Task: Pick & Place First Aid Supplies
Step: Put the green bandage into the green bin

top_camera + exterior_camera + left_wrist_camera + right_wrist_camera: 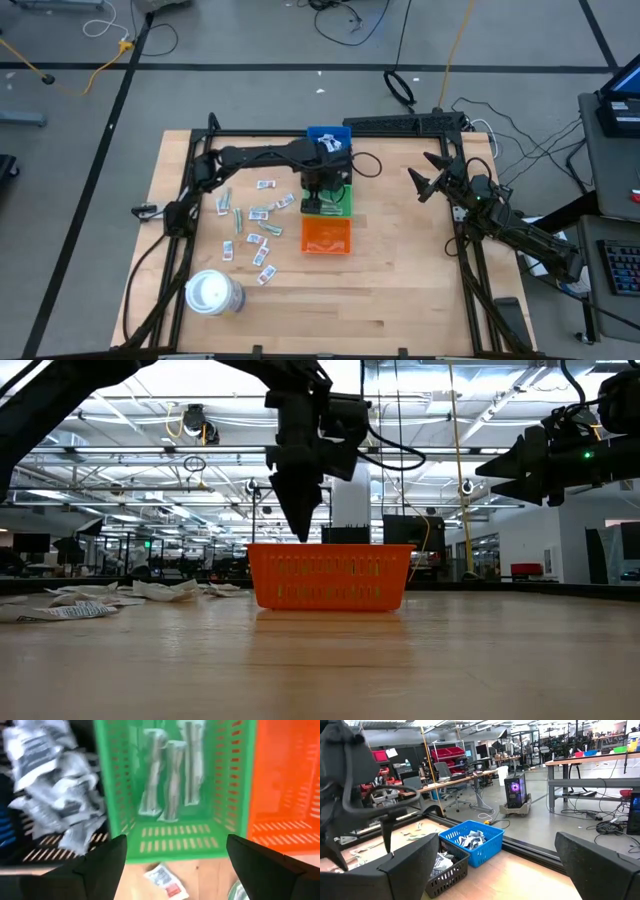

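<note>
Left gripper (175, 865) hangs over the green mesh plastic bin (338, 203), jaws apart, empty; slim pale green-grey wrappers (170, 775) lie inside. Lift straight before swinging to loose packets (255, 232). Right gripper (428, 178) waits, wide apart.

Green bin (338, 199) mostly hidden under the left gripper (318, 196) in the high view, packets (262, 214) beside the green bin too small to read, orange bin (287, 790) cut off in the left wrist view, blurred.
</note>
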{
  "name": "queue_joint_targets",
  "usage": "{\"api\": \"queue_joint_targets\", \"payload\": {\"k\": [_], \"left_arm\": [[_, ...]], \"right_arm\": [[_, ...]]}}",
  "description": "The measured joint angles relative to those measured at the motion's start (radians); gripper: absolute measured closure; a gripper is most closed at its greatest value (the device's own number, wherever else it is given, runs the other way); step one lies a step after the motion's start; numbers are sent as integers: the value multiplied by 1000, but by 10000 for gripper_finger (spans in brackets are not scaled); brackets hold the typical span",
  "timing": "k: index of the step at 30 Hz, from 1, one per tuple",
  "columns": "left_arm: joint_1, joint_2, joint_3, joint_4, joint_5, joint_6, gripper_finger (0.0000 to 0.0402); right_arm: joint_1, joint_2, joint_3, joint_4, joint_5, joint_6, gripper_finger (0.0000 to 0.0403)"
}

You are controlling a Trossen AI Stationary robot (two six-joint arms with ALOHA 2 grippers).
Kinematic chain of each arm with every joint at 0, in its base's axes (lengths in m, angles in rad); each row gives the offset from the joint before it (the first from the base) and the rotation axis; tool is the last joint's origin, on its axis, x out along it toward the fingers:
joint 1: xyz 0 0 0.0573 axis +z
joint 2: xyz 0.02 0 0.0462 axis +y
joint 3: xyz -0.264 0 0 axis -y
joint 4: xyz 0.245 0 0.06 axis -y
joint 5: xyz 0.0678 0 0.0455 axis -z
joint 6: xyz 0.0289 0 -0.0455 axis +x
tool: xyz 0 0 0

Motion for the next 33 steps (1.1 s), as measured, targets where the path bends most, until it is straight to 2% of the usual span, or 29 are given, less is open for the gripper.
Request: {"api": "queue_joint_targets", "payload": {"k": [17,33], "left_arm": [[210,-18,0,-34,-2,-263,53],[437,-18,0,-32,-2,-255,53]], "right_arm": [[0,0,0,0,0,0,9],[0,0,0,0,0,0,9]]}}
